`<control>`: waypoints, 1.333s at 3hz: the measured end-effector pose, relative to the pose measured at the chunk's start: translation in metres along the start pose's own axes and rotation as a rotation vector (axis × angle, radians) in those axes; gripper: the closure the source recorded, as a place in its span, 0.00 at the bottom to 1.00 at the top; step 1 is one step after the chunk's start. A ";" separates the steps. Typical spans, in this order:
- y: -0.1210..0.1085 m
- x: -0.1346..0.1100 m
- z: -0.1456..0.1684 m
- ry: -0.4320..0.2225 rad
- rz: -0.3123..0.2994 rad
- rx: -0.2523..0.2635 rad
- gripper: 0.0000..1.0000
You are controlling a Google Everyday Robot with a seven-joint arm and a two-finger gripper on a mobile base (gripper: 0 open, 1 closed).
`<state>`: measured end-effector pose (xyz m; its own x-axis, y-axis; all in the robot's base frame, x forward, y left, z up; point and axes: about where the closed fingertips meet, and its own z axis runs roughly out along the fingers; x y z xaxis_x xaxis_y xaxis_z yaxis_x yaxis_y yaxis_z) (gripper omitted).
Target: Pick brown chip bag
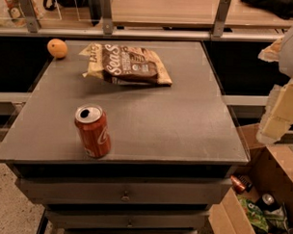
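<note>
The brown chip bag (129,64) lies flat at the far middle of the grey cabinet top (185,115). It has a dark brown middle with large white lettering and pale cream ends. My gripper (277,116) is a pale blocky shape at the right edge of the view. It hangs beyond the cabinet's right side, well to the right of the bag and nearer to me, touching nothing.
A red soda can (93,130) stands upright, opened, near the front left. An orange (57,48) sits at the far left corner. An open cardboard box (264,190) with cans and packets stands on the floor at the right. A railing and shelf run behind the cabinet.
</note>
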<state>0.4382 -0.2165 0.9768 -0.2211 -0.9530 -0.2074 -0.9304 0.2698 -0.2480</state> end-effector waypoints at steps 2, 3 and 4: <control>-0.010 -0.015 0.002 -0.018 -0.031 0.013 0.00; -0.029 -0.052 0.010 -0.048 -0.115 0.026 0.00; -0.050 -0.094 0.020 -0.075 -0.201 0.039 0.00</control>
<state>0.5113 -0.1374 0.9898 -0.0085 -0.9756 -0.2193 -0.9412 0.0819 -0.3277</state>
